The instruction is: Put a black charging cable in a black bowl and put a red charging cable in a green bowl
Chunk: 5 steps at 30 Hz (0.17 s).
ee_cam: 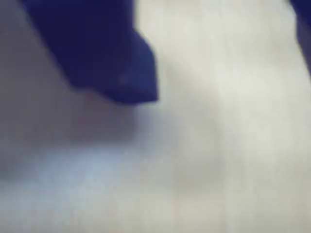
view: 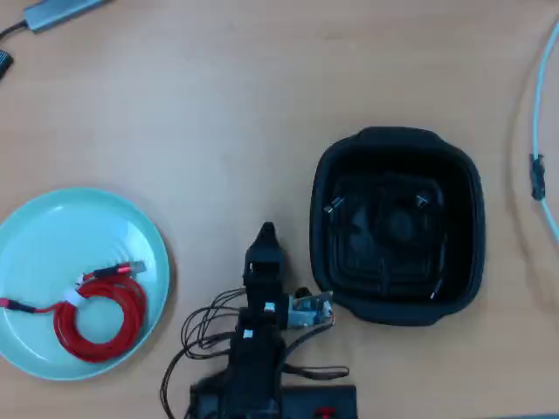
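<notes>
Red cable [view: 98, 314]; mint-green bowl [view: 52, 236]; black bowl [view: 463, 183]

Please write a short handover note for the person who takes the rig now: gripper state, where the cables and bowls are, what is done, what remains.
Gripper: holds nothing, between the two bowls; mostly open.
Red charging cable: coiled, lying in the green bowl at the left of the overhead view. Done.
Black charging cable: seems to lie inside the black bowl at the right; only silvery plug ends show clearly against the dark bottom. Probably done.
Left: likely nothing; check the black bowl.
</notes>
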Motion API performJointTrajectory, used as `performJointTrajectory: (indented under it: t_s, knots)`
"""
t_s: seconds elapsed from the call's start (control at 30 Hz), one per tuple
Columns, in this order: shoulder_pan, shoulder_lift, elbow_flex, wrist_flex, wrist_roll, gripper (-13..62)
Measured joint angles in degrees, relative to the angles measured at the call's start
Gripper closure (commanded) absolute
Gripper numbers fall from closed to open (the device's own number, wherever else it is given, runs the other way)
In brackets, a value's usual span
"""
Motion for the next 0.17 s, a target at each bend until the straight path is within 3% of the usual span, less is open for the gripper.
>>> performJointTrajectory:
  t_s: [0.17]
  knots:
    - [0.0,0.0,0.0,0.0,0.0,16.0]
